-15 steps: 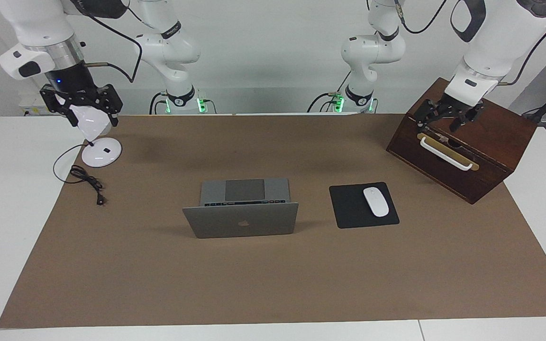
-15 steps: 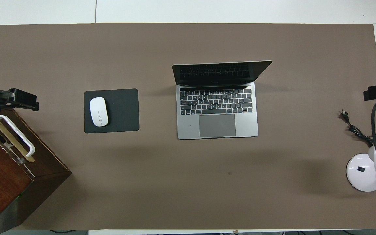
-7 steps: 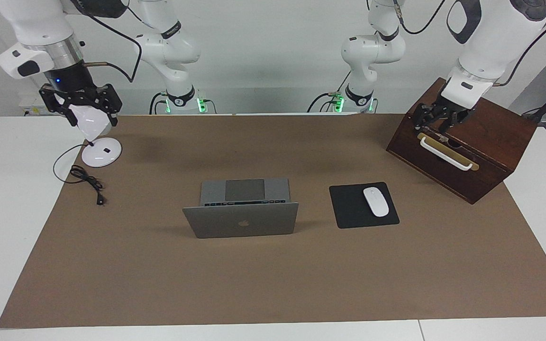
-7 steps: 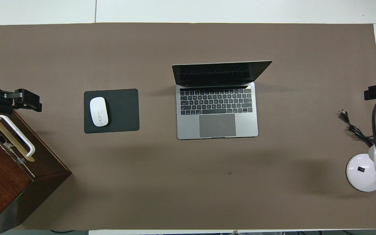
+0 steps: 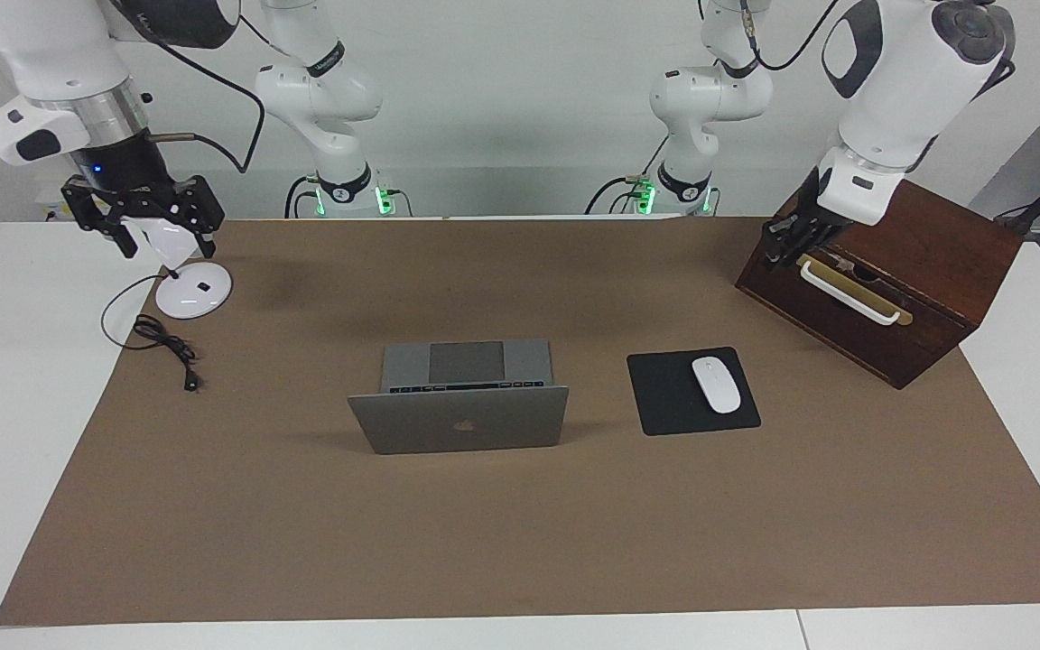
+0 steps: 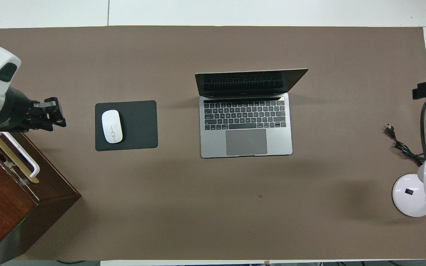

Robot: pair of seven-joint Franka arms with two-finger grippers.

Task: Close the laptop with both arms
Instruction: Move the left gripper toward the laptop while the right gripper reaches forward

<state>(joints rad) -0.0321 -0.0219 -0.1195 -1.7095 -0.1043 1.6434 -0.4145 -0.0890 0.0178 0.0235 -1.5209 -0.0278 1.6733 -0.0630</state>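
The laptop (image 5: pixel 459 402) sits open near the middle of the brown table mat (image 5: pixel 520 542), its thin silver-grey lid raised with the dark apple logo turned away from the robots. In the overhead view the dark screen leans back over a grey keyboard deck (image 6: pixel 245 117) with black keys and a large grey trackpad (image 6: pixel 246 142) on the edge nearest the robots. Nothing touches it.

Beside the laptop, toward the left arm's end of the table, lies a black square mouse pad (image 5: pixel 664 397) with a white mouse (image 5: pixel 716 385) on it. A dark wooden box (image 5: pixel 899 289) with a white handle (image 5: pixel 848 292) on a brass plate stands at that end, nearer to the robots.

The left gripper (image 5: pixel 789 241) hangs over the box's corner by the handle; its fingers look drawn close together, though from this angle I cannot tell whether they have fully met, and they hold nothing that shows.

The right gripper (image 5: pixel 143 209) hovers over a white desk lamp (image 5: pixel 192 287) at the right arm's end of the table, its fingers spread wide and empty. The lamp's black cable (image 5: pixel 163 341) trails on the mat just beside its round base.
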